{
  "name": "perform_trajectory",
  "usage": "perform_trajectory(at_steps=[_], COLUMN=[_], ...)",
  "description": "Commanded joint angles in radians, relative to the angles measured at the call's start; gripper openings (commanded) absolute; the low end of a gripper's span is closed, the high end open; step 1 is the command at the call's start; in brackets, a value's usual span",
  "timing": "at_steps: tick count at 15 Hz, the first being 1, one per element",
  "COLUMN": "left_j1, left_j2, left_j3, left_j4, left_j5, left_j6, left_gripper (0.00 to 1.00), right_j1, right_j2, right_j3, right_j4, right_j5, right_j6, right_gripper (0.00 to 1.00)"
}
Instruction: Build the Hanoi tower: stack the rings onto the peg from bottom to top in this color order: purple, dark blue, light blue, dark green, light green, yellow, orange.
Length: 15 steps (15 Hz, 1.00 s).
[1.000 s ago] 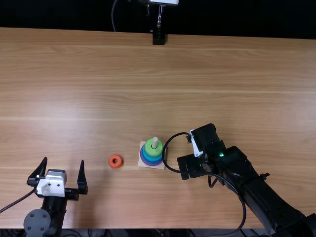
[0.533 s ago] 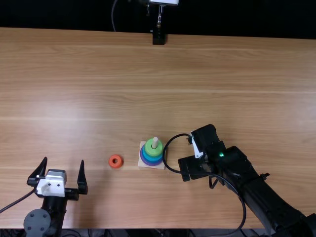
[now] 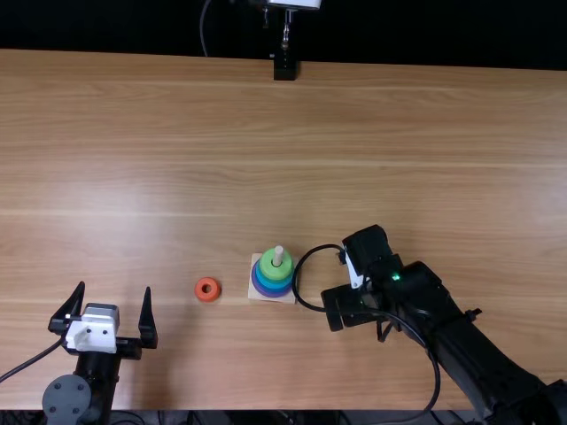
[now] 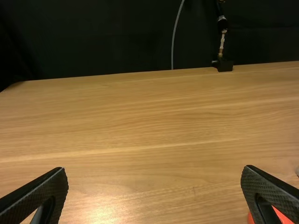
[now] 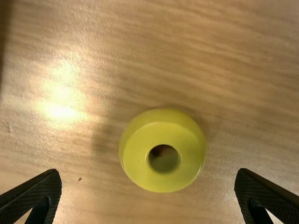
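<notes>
On the left of the desk (image 3: 425,133), 1 left end effector (image 3: 115,288) has 2 fingers spread. Next, 1 orange ring (image 3: 199,289) lies flat, then 1 peg (image 3: 278,254) on 1 square base (image 3: 257,296) carries purple, blue and green rings (image 3: 275,274). Rightmost, 1 right end effector (image 3: 368,248) has 2 fingers spread, 1 yellow ring (image 5: 135,154) lying beyond their gap.

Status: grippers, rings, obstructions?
Left gripper open, empty. Right gripper open over yellow ring, not gripping. Light green ring tops stack; orange ring unstacked. Yellow ring unobstructed.
</notes>
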Motion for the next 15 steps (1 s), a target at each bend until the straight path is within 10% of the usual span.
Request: perform_trajectory(at_steps=[1, 15], left_j1=[0.004, 0.004], left_j2=[-0.012, -0.012], left_j3=[-0.051, -0.051], left_j4=[-0.019, -0.019], left_j5=[0.004, 0.004], left_j6=[0.007, 0.007], left_gripper=[1.00, 1.00], right_j1=[0.012, 0.012], right_j2=[0.032, 0.041], right_j3=[0.028, 0.134], right_j4=[-0.003, -0.104], right_j5=[0.010, -0.003], right_j6=[0.002, 0.004], right_gripper=[1.00, 1.00])
